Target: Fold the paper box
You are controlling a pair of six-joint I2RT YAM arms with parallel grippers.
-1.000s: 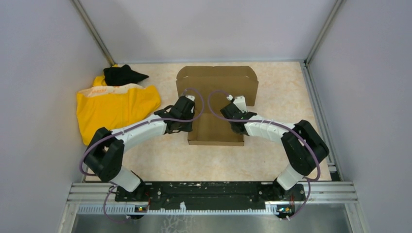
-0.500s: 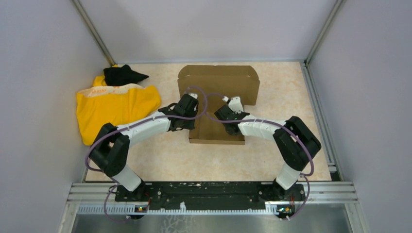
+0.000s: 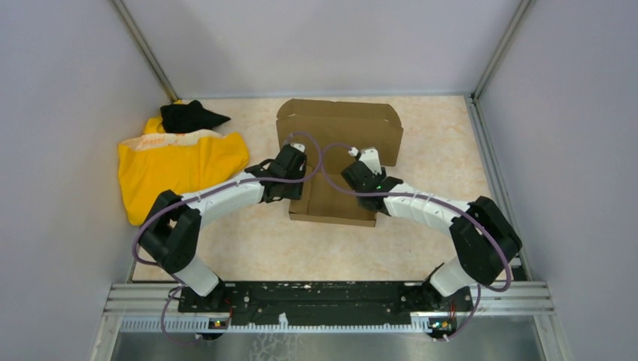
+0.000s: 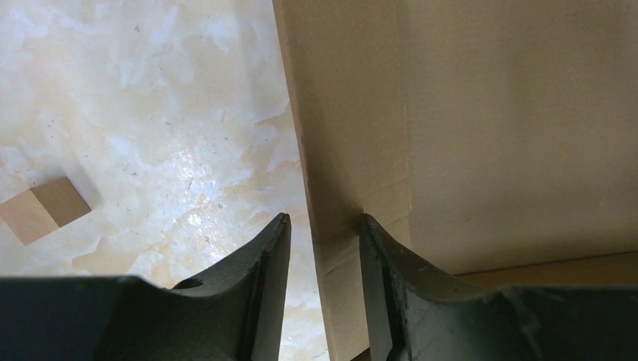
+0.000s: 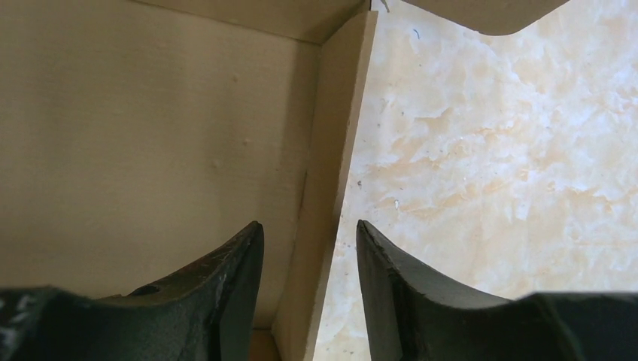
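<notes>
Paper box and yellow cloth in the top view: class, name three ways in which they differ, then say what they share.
Material: the paper box is stiff brown cardboard; the yellow cloth is soft fabric. Pose: the box has raised walls, part folded; the cloth lies crumpled and low. Place: the box sits mid-table; the cloth lies at the left, a black cloth at its far end. Both rest on the table.
</notes>
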